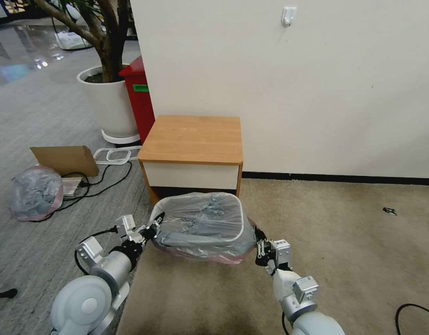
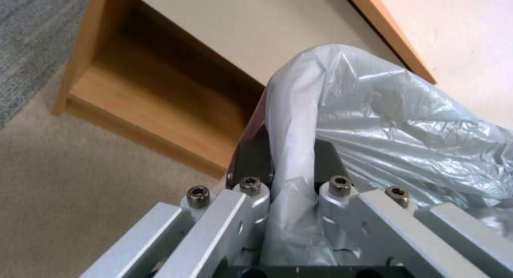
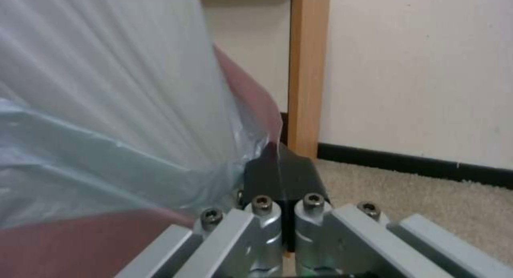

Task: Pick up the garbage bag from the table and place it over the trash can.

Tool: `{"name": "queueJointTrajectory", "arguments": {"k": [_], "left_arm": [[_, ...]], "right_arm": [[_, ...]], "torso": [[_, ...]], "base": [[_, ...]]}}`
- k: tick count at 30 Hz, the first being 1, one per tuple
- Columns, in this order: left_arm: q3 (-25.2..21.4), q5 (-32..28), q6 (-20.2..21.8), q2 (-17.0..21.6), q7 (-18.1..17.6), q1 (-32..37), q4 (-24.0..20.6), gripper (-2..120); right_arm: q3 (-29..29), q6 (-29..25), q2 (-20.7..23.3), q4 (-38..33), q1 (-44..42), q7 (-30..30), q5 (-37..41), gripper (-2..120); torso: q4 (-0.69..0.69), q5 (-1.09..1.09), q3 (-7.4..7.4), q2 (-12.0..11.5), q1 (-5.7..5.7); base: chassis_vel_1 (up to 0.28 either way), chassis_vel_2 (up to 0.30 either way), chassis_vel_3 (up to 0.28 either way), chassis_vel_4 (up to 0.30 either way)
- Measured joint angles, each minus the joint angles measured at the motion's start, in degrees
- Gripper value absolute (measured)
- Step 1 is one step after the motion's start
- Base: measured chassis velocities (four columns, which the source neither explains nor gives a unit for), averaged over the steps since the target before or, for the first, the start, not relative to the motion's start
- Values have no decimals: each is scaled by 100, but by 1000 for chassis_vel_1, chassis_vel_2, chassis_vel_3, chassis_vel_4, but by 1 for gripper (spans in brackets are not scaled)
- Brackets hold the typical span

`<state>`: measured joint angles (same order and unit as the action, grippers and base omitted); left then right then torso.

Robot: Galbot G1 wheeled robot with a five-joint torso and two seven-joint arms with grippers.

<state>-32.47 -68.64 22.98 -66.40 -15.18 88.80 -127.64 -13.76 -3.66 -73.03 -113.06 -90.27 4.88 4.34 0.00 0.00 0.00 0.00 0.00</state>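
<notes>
The trash can (image 1: 243,222) stands on the carpet right in front of the table (image 1: 193,137), its pale rim showing through the plastic. The grey garbage bag (image 1: 200,223) is spread across its top, and the pink hem hangs down the near side. My left gripper (image 1: 151,231) is at the bag's left edge, shut on the trash can's rim with the garbage bag (image 2: 384,121) over it. My right gripper (image 1: 258,242) is at the right edge, and its dark fingers (image 3: 280,178) pinch the hem of the garbage bag (image 3: 107,89). The table's top is bare.
A stuffed grey-and-pink bundle (image 1: 35,193), a cardboard piece (image 1: 65,159) and cables (image 1: 98,179) lie on the floor at the left. A red bin (image 1: 140,97) and a white plant pot (image 1: 110,102) stand behind the table. The wall (image 1: 317,83) is close behind. Open carpet lies to the right.
</notes>
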Motion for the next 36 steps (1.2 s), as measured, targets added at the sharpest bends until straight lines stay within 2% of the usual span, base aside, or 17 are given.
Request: {"name": "queueJointTrajectory", "arguments": {"k": [9,14,17,19,20,21,23,27,30,31,33,35,36], "left_arm": [[-36,-112,8,11,13,58,-118,6],[-40,-91,14,11,13,57,-120,6],[-40,102,14,12,12,60,-46,6],[-39,422,12,71,8,60,95,6],[-39,481,12,90,8,56,141,6],[-39,481,12,90,8,56,141,6],[-54,581,12,144,15,26,310,6],[-61,623,5,171,45,-20,503,6],[-21,743,-16,177,85,-37,644,6],[-21,743,-16,177,85,-37,644,6],[45,1024,-27,225,115,37,590,6],[75,1155,-27,256,124,64,539,6],[121,1356,-27,310,154,103,454,6]], "right_arm": [[-24,-315,-122,375,104,-46,-641,0],[-44,-320,-95,279,32,-45,-548,0],[-45,-268,-43,80,-49,-28,-258,6],[-64,-237,53,-237,-188,-20,122,18],[-74,-229,77,-309,-227,-19,196,19],[-74,-229,77,-309,-227,-19,196,19],[-113,-165,161,-611,-383,-16,507,30],[-119,-117,217,-854,-521,-17,917,40],[-195,-82,261,-1122,-670,-19,1408,55],[-195,-82,261,-1122,-670,-19,1408,55],[-381,298,453,-1723,-677,-16,1989,68],[-399,452,564,-1882,-593,-20,2098,71],[-408,766,828,-2118,-364,-81,2207,76]], "torso": [[0,0,0,0,0],[0,0,0,0,0],[0,0,0,0,0],[0,0,0,0,0],[0,0,0,0,0],[0,0,0,0,0],[0,-1,0,0,0],[0,0,0,0,0],[0,0,0,0,0],[0,0,0,0,0],[-1,-1,0,0,0],[-2,-1,0,0,0],[-2,1,0,0,0]], "base": [[0,0,0,0],[0,0,0,0],[0,0,0,0],[0,0,0,0],[0,0,0,0],[0,0,0,0],[0,0,0,0],[0,0,0,0],[0,0,0,0],[0,0,0,0],[0,0,0,0],[0,0,0,0],[0,0,0,0]]}}
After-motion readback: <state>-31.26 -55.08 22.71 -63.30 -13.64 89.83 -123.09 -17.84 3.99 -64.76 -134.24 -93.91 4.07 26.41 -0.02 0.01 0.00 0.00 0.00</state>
